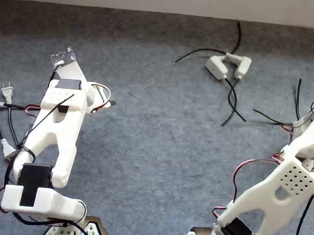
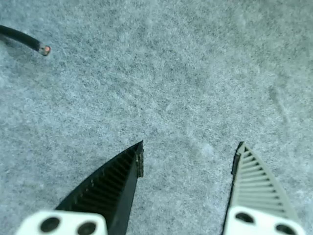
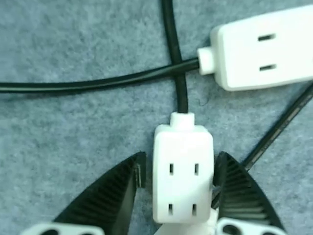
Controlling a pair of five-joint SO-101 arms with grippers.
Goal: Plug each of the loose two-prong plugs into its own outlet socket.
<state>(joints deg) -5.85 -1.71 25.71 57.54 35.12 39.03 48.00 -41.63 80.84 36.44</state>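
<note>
- Two white outlet sockets up close from the right wrist: near socket (image 3: 183,171) lying between the spread fingers of the right gripper (image 3: 179,156), far socket (image 3: 264,49) just beyond, black cords (image 3: 98,83) crossing between them.
- Slim gap on one side of the near socket, none visible on the other; cannot tell whether that finger presses it.
- From above: loose two-prong plug (image 1: 7,91) on the carpet (image 1: 155,139) beside the left arm (image 1: 55,127), near the left edge.
- Second white cord end (image 1: 8,150) close by, partly behind cables, too small to name.
- Also from above: white cord-end blocks (image 1: 219,68) well apart from both arms; unclear whether the same sockets.
- Left gripper (image 2: 190,152) with fingers wide apart over grey pile, cut cord tip (image 2: 44,49) farther off.
- Ribbed wedge-shaped fingers there, one black, one pale grey; smooth moulded sockets with paired slots.
</note>
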